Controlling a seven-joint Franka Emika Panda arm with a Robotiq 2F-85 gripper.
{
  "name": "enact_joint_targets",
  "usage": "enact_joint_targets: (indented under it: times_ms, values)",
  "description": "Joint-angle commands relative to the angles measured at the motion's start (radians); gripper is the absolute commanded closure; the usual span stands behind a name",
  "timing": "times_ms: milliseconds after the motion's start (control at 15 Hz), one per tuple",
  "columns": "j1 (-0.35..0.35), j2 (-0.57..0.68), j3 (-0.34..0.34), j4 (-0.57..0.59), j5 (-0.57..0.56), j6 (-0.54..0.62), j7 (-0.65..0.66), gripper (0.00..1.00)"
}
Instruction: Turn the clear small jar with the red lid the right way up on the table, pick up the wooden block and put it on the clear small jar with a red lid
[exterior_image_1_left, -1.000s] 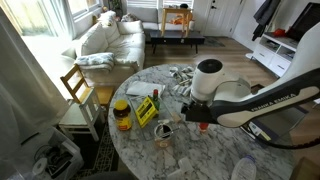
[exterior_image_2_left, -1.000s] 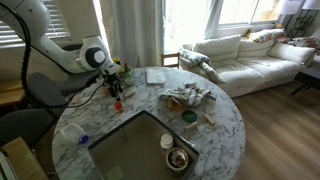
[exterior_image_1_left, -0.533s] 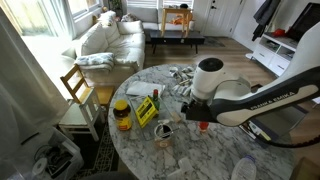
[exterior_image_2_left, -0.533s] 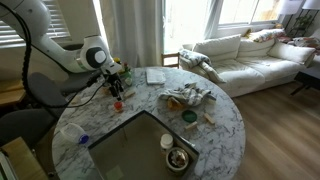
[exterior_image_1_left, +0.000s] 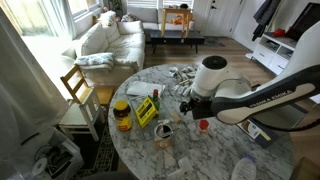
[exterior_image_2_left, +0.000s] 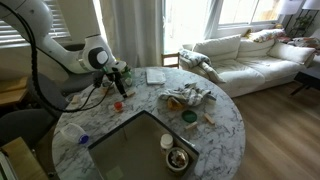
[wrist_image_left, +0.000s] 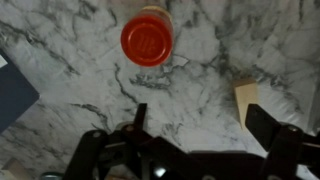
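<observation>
On the table, under the wrist camera: the clear small jar with the red lid (wrist_image_left: 147, 38) stands upright, its lid facing the camera and a sliver of clear body showing past the lid.
Jar's place: set in from the edge of the table (exterior_image_1_left: 220, 152) on the arm's side, on bare marble-look top with nothing touching it.
Jar from outside: in both exterior views it reads as a small red spot just below the arm's end, jar (exterior_image_1_left: 203, 125) and jar (exterior_image_2_left: 117, 105).
Gripper: the gripper (wrist_image_left: 196, 108) hangs just above and beside the jar, apart from it.
Fingers: spread wide with only bare marble between them. In the wrist view the jar sits beyond the tips, nearer the thin dark finger (wrist_image_left: 138, 115).
Wooden block: a pale tan, flat-faced piece that looks like the wooden block (wrist_image_left: 246, 98) lies on the marble right by the other finger. Whether they touch I cannot tell.
Toward the chair-side edge: a bigger yellow-lidded jar (exterior_image_1_left: 122, 113) with dark contents and a yellow box (exterior_image_1_left: 146, 110) stand close together, well apart from the small jar.
Middle of the table: a crumpled cloth (exterior_image_2_left: 187, 97).
Opposite side: a dark rectangular box (exterior_image_2_left: 135, 150) with a bowl (exterior_image_2_left: 178, 158) at its corner.
Beyond the table: a wooden chair (exterior_image_1_left: 78, 92) and a pale sofa (exterior_image_1_left: 105, 40).
</observation>
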Motion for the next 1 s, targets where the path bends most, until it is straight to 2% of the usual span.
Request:
enact_joint_targets:
  times_ms: [0, 400, 733, 933]
  values:
    - [-0.001, 0.048, -0.010, 0.023, 0.017, 0.087, -0.174, 0.00]
    - [0.001, 0.114, -0.026, 0.060, 0.093, 0.162, -0.362, 0.00]
    - [-0.029, 0.160, 0.003, 0.072, 0.247, 0.241, -0.535, 0.01]
    - [-0.051, 0.182, 0.025, 0.073, 0.331, 0.283, -0.621, 0.05]
